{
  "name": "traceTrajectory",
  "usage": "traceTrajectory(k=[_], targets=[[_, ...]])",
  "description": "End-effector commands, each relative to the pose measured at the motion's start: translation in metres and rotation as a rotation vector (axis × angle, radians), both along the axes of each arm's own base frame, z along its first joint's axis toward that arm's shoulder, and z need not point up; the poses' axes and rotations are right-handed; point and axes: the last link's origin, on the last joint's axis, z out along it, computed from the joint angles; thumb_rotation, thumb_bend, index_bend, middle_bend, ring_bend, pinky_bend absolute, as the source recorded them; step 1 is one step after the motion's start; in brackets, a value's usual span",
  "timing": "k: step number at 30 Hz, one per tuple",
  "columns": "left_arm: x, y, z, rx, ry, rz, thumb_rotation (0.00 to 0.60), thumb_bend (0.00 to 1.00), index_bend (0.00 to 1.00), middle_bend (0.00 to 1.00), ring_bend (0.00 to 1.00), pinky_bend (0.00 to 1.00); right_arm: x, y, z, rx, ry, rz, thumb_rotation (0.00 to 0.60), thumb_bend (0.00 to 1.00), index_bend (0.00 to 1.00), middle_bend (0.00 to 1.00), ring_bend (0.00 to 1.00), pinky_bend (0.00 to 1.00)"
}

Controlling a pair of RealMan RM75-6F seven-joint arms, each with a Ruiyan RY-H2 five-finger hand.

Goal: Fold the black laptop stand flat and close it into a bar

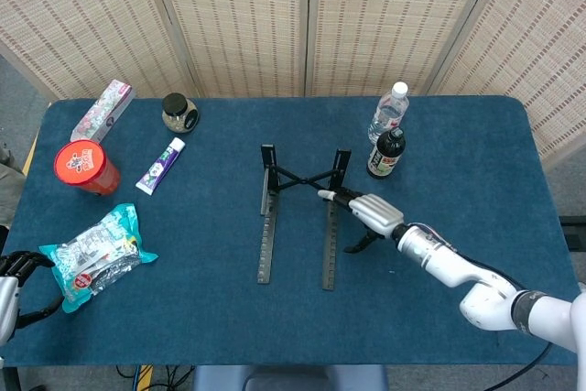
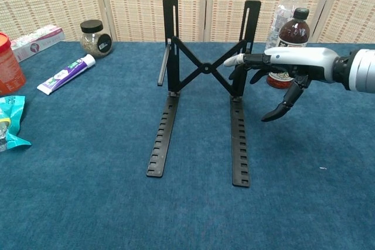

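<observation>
The black laptop stand [image 2: 204, 68] is unfolded in the middle of the blue table. Its two uprights are raised, a cross brace joins them, and two notched rails [image 1: 265, 235] lie flat toward me. My right hand [image 2: 285, 64] hovers just right of the right upright [image 2: 248, 33] at about mid height. Its fingers are spread and point left. The white fingertip [image 2: 231, 61] is at the cross brace, the thumb hangs down, and it holds nothing. In the head view the right hand [image 1: 373, 212] sits beside the right rail. My left hand [image 1: 13, 267] shows only at the lower left edge.
A dark bottle [image 2: 291, 34] and a clear water bottle [image 1: 389, 109] stand just behind my right hand. On the left are a jar [image 1: 179, 113], a toothpaste tube [image 1: 161, 165], a red cup [image 1: 84, 167], a box [image 1: 103, 109] and a snack bag [image 1: 96, 254].
</observation>
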Motion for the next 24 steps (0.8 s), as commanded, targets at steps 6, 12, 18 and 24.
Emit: traceTrajectory(k=[6, 12, 18, 24], targets=[[-0.001, 0.000, 0.000, 0.001, 0.003, 0.004, 0.600, 0.11, 0.37, 0.33, 0.21, 0.19, 0.000, -0.011, -0.007, -0.003, -0.009, -0.035, 0.600, 0.02, 0.00, 0.16, 0.04, 0.17], [-0.001, 0.000, 0.000, 0.003, 0.003, 0.006, 0.600, 0.11, 0.37, 0.33, 0.21, 0.19, 0.004, -0.017, -0.012, -0.004, -0.013, -0.039, 0.600, 0.02, 0.00, 0.16, 0.04, 0.17], [-0.002, -0.001, 0.001, 0.005, 0.002, 0.008, 0.600, 0.11, 0.37, 0.33, 0.21, 0.19, 0.008, -0.020, -0.015, -0.001, -0.015, -0.036, 0.600, 0.02, 0.00, 0.16, 0.04, 0.17], [-0.003, -0.001, 0.001, 0.005, 0.001, 0.009, 0.600, 0.11, 0.37, 0.33, 0.21, 0.19, 0.004, -0.022, -0.014, -0.012, -0.009, -0.054, 0.600, 0.02, 0.00, 0.16, 0.04, 0.17]])
